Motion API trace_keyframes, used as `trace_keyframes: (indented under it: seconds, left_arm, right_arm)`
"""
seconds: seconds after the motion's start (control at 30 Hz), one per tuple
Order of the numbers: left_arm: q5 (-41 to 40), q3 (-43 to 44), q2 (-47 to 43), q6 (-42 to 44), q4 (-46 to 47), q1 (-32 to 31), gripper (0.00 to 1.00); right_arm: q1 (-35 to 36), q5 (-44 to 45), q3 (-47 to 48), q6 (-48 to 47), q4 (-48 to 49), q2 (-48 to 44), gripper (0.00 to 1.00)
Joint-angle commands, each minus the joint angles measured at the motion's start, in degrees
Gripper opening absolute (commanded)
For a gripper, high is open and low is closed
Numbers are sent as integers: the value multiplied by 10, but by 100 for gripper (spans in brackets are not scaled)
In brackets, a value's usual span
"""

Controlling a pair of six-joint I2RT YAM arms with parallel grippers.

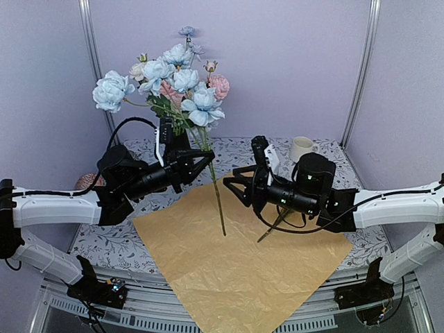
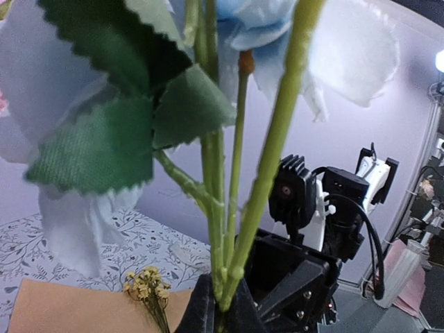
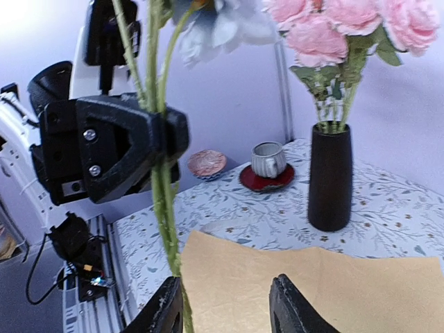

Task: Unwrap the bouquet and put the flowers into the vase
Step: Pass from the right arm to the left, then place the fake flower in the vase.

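**Overhead view:** the left claw is closed on the flowers, gripping their stems just below the leaves. The blue blooms rise toward 12 o'clock. The stem ends hang toward 6 o'clock over the paper, which lies flat on the tabletop. The right claw, at 3 o'clock of the stems and apart from them, stands wide and holds nothing. A mug sits at 1 o'clock, and a sprig lies on the paper under the right arm. **Left wrist view:** the stems rise from the closed fingers at 6 o'clock, with leaves at 10 o'clock. A yellow sprig shows at 7 o'clock above the paper. **Right wrist view:** the right claw's two fingers stand apart at 6 o'clock, and the stems pass just beside the left one. The left claw clamps the stems at 10 o'clock. The vase stands upright at 3 o'clock on the tabletop, beyond the paper, and holds pink roses. A striped cup on a red saucer sits at 12 o'clock of the paper.
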Motion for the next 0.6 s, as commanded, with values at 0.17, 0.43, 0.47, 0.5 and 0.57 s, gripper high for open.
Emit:
trace_keyframes:
  seconds: [0.17, 0.43, 0.47, 0.5, 0.57]
  left_arm:
    - [-119, -4, -61, 85, -113, 27, 0]
    - [-229, 64, -72, 120, -245, 110, 0]
    - [-230, 67, -75, 125, -241, 120, 0]
    - [-234, 69, -78, 131, -235, 128, 0]
    - [-248, 77, -84, 148, -229, 139, 0]
  right_arm:
    - [-13, 391, -57, 33, -23, -40, 52]
    - [-102, 384, -94, 5, -13, -55, 52]
    - [-109, 383, -97, -10, -6, -52, 52]
    - [-113, 383, -99, -23, 3, -48, 51]
    - [-115, 386, -111, -61, 36, -38, 52]
